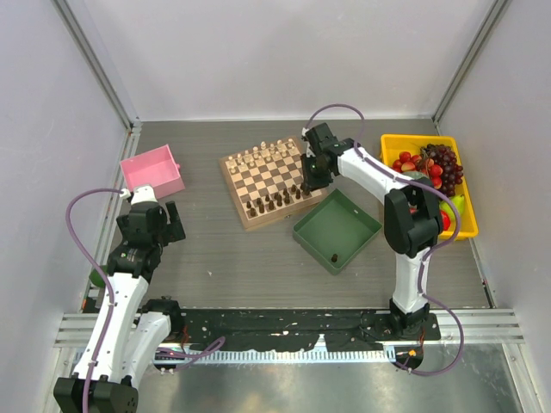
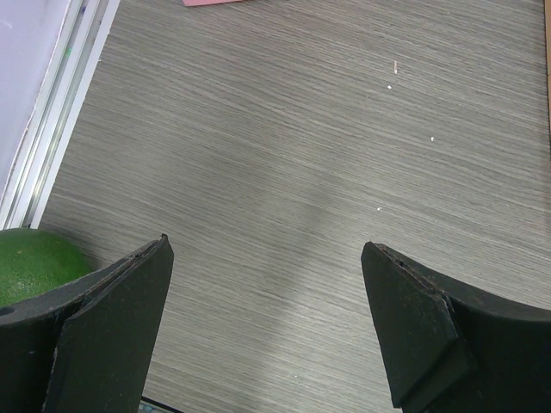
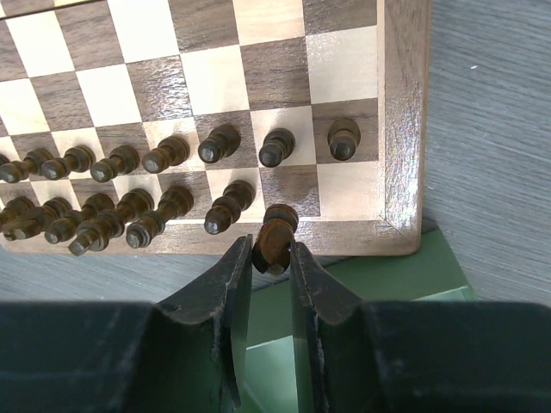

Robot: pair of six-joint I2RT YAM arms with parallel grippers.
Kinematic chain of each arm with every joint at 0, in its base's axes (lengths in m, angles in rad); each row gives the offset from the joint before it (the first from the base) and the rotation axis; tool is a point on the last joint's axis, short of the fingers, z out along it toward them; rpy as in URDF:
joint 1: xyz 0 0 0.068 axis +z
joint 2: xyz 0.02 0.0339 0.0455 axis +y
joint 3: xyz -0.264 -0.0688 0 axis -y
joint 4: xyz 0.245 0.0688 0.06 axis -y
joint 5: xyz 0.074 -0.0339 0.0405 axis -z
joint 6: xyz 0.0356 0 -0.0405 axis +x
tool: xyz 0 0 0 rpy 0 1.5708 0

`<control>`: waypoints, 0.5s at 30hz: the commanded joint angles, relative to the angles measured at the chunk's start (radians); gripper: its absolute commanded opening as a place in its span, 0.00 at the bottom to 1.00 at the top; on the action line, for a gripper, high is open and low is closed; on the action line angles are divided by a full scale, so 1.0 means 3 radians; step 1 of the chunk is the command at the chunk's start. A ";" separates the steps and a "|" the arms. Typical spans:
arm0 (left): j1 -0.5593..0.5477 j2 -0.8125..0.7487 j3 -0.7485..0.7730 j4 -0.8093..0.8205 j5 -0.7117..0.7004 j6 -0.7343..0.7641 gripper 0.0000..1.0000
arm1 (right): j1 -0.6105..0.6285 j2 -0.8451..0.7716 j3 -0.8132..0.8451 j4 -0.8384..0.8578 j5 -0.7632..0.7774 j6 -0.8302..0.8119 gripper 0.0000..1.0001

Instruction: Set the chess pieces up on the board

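Observation:
The board (image 1: 269, 176) lies at the table's middle back, with cream chessmen along its far side and dark brown chess pieces (image 1: 274, 202) in two rows along its near side. In the right wrist view the dark pieces (image 3: 219, 142) fill most of those two rows. My right gripper (image 3: 271, 254) is shut on one dark piece (image 3: 275, 234), holding it by its head over the near row, one square in from the board's right corner. I cannot tell if its base touches the board. One more dark piece (image 1: 333, 257) lies in the green tray. My left gripper (image 2: 267, 327) is open and empty over bare table.
The square green tray (image 1: 349, 215) sits right against the board's near right corner, under my right gripper. A pink box (image 1: 153, 170) stands at the back left. A yellow bin of fruit (image 1: 392, 146) is at the right. A green fruit (image 2: 30, 262) lies by the left arm.

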 commanded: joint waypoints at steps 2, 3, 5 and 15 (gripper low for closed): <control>0.0021 0.0006 0.0148 0.0039 -0.0002 0.0008 0.99 | -0.0009 0.0065 0.0163 -0.0025 -0.0036 -0.0032 0.16; 0.0021 0.0006 0.0148 0.0044 -0.0002 0.0008 0.99 | -0.0009 0.0070 0.0168 -0.0020 -0.0026 -0.0037 0.17; 0.0021 0.0011 0.0148 0.0044 0.0003 0.0014 0.99 | -0.0004 0.0085 0.0174 -0.0026 -0.0016 -0.0042 0.17; 0.0016 0.0026 0.0153 0.0034 -0.0007 0.0014 0.99 | -0.0004 0.0167 0.0220 -0.0036 0.0025 -0.0057 0.20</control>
